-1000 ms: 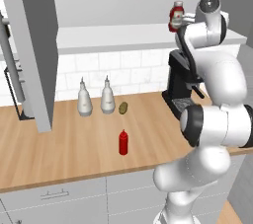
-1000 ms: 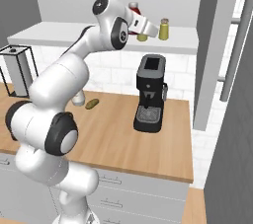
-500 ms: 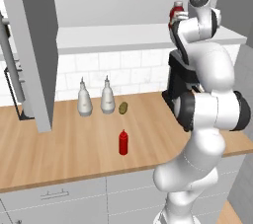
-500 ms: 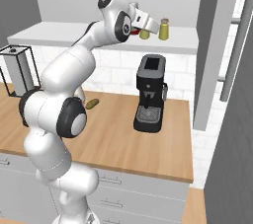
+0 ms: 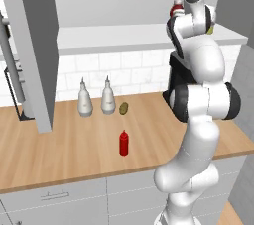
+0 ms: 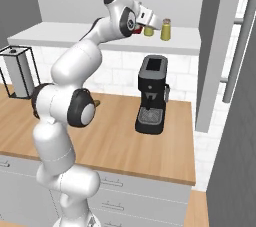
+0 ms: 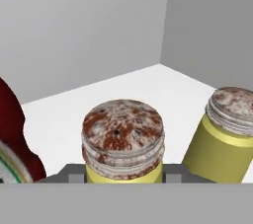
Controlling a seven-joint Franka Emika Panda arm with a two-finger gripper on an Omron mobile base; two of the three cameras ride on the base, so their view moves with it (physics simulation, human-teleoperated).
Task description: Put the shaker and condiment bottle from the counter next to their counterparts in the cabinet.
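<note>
The end effector [image 6: 148, 25] is up at the cabinet shelf [image 6: 60, 36], and its two fingertips sit either side of a shaker [image 7: 122, 139], which stands upright on the white shelf floor. In the hand view the tips lie close against the shaker's yellow body just below its speckled cap, but I cannot tell whether they press on it or stand slightly off. In the right base view this shaker [image 6: 148, 30] shows partly under the hand.

Just beside it on the shelf stands the twin shaker [image 7: 229, 134], upright and apart from the first; in the right base view it [image 6: 166, 29] is the one farther right. On the other side of the held-between shaker, a dark-red bottle [image 7: 12, 144] with a pale label edge fills the left margin of the hand view; its cap [image 5: 176, 7] peeps past the arm in the left base view.

Below the shelf, a black coffee machine [image 6: 152, 101] stands on the table [image 6: 115, 141] against the tiled wall.

Farther left on the table, the slim red bottle [image 5: 124, 142] stands upright near the front edge. Behind it, near the wall, are two grey-white spouted bottles [image 5: 85, 101] [image 5: 107, 98] side by side, with a small olive object [image 5: 123, 108] just right of them. A wire-framed holder [image 6: 19, 71] stands at the table's far left in the right base view.
</note>
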